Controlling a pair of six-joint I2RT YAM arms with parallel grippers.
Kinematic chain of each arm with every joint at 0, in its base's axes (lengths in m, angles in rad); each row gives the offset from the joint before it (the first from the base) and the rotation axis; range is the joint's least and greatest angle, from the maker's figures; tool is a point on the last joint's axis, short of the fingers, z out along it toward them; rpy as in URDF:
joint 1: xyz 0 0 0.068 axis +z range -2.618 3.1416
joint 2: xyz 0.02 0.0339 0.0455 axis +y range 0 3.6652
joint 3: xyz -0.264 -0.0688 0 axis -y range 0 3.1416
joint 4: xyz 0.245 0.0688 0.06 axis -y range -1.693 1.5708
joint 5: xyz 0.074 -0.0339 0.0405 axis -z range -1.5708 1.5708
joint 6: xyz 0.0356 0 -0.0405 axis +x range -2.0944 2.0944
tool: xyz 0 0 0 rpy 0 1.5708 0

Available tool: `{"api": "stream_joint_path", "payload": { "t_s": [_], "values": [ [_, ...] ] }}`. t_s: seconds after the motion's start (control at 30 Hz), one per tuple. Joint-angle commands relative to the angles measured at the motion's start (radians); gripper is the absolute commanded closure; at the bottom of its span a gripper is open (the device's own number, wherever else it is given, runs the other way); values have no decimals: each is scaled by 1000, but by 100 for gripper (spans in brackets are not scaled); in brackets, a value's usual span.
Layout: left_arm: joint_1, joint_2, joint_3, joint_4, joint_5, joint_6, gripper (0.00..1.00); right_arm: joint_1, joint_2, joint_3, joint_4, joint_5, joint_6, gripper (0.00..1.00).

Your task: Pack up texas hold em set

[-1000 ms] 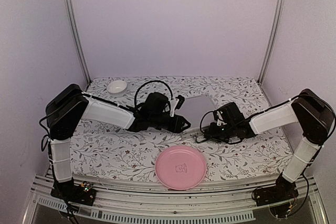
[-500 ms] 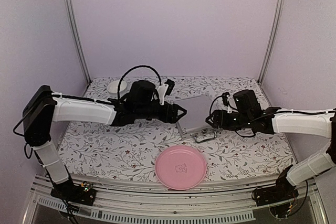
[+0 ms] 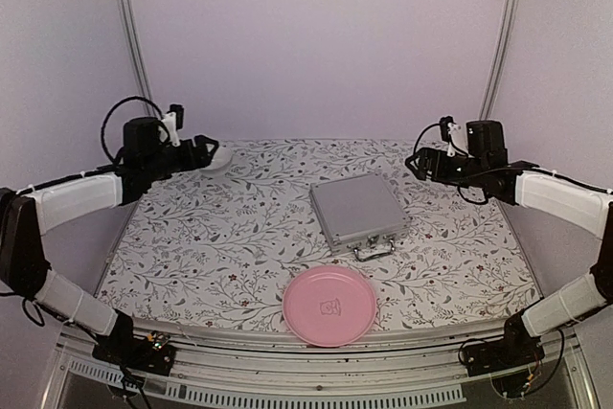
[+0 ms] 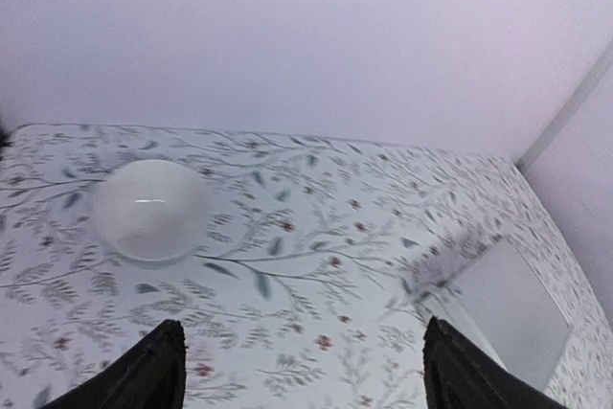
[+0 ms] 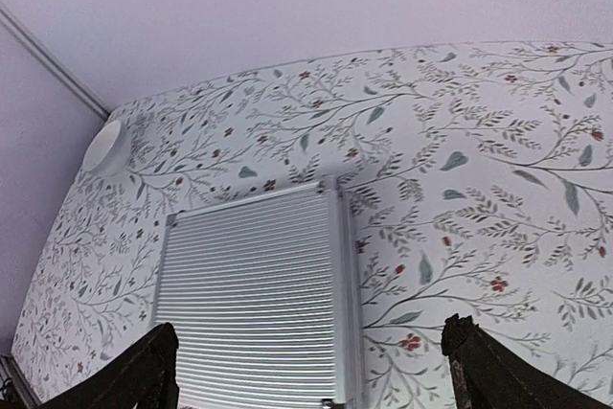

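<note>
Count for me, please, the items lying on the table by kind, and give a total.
Silver metal case, lid shut: 1
Pink plate: 1
White bowl: 1
Total: 3

Top view: high at 6 o'clock, looks down toward 12, whole table (image 3: 220, 256) in frame, far off. Left wrist: low at 10 o'clock, faces about 2. Right wrist: at 2 o'clock, faces about 11, nearer the surface. All three share silver case (image 3: 357, 211) and white bowl (image 3: 216, 156).
</note>
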Motion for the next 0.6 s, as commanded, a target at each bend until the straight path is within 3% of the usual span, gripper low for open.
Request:
{"api": "stream_joint_path", "payload": {
  "t_s": [0.0, 0.1, 0.2, 0.3, 0.43, 0.57],
  "values": [
    [314, -125, -197, 75, 72, -15, 14, -229, -2, -95, 99, -91, -101, 3],
    [485, -205, -391, 222, 41, -11, 14, -407, -27, -193, 217, -126, -114, 3],
    [505, -267, -548, 407, -92, 63, 13, -485, -54, -295, 360, -74, -151, 3],
    [503, -262, -669, 604, -135, 92, 13, -502, -87, -395, 535, -13, -179, 3],
    [498, -194, -683, 686, -134, 101, 13, -503, -57, -481, 715, -1, -184, 3],
    [473, -146, -675, 726, -167, 123, 13, -502, 6, -478, 758, 18, -187, 3]
  ]
}}
